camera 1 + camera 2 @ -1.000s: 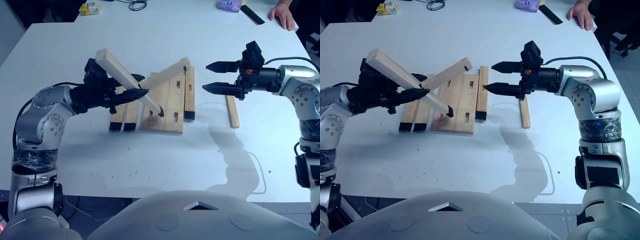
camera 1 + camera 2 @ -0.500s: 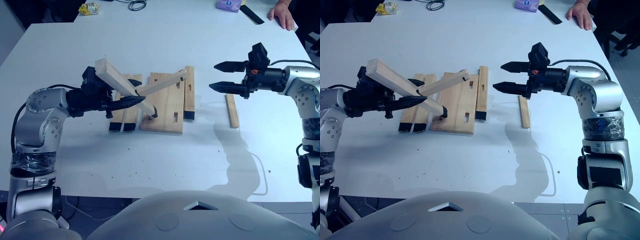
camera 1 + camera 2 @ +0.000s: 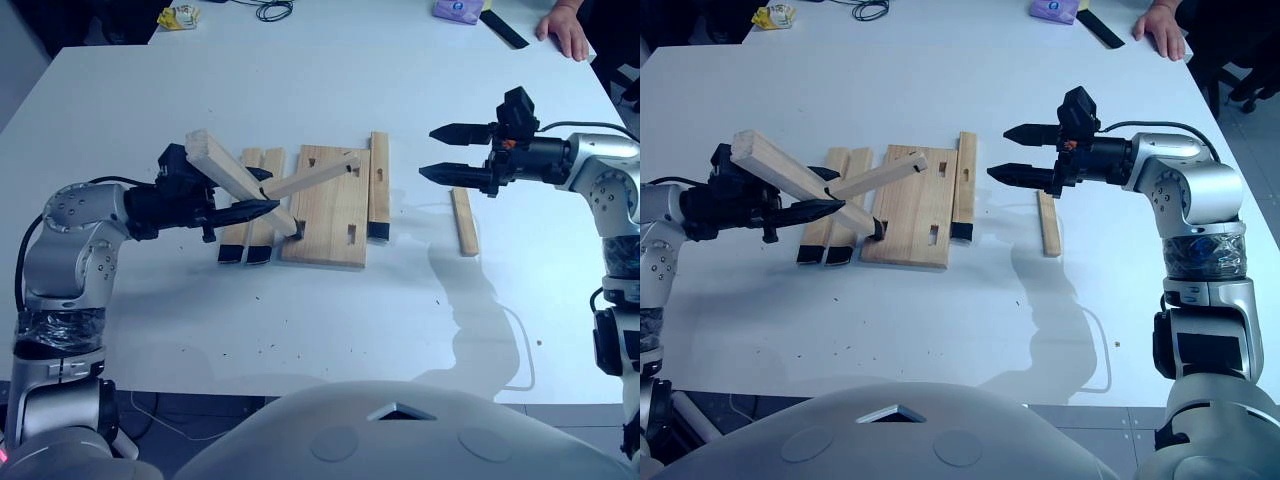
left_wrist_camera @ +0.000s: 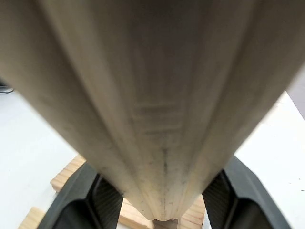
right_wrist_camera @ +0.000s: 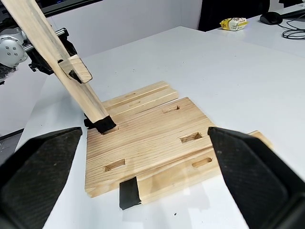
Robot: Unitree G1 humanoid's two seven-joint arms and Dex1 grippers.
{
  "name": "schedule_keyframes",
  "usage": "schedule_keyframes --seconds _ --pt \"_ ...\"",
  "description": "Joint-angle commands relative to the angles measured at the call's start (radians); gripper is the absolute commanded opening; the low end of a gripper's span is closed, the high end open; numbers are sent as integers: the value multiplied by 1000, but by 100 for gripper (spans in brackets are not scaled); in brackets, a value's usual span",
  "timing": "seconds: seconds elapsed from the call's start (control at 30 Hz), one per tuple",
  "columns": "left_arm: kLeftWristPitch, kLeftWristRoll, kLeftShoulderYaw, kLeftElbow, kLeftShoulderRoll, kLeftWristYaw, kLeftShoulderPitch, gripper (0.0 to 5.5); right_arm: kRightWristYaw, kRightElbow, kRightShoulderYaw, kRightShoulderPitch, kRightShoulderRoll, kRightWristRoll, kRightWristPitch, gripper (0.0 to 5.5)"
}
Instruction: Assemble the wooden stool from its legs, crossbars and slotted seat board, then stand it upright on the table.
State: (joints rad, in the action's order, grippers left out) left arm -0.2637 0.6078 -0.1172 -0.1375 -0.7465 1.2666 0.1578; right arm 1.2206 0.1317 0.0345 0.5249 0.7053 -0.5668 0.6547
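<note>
Lab/office rm: big white table (image 3: 300,90), loose cables (image 3: 275,10).

Both eye views look forward and down from above the near edge of the table (image 3: 300,310) onto the seat board (image 3: 335,205), which lies mid-picture and well off. The left wrist view sits hard against the leg (image 4: 157,95), with the board's edge just beyond. The right wrist view faces the board from its right side, fairly near, sharing it with both eyes.

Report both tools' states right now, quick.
Left tool: shut on a wooden leg.
Right tool: open, holding nothing.
</note>
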Motion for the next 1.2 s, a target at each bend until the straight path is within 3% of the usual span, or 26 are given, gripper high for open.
schedule_keyframes --seconds 0.03,0.8,1.2 --pt "33 -26 16 17 10 7 16 206 0 11 0 27 -10 13 -4 488" --pt "96 -76 57 129 -85 142 25 205 -13 -14 -9 -1 -18 7 5 488" --pt "-37 29 73 -25 26 -12 -54 205 -42 -43 -22 -19 -36 -9 20 488"
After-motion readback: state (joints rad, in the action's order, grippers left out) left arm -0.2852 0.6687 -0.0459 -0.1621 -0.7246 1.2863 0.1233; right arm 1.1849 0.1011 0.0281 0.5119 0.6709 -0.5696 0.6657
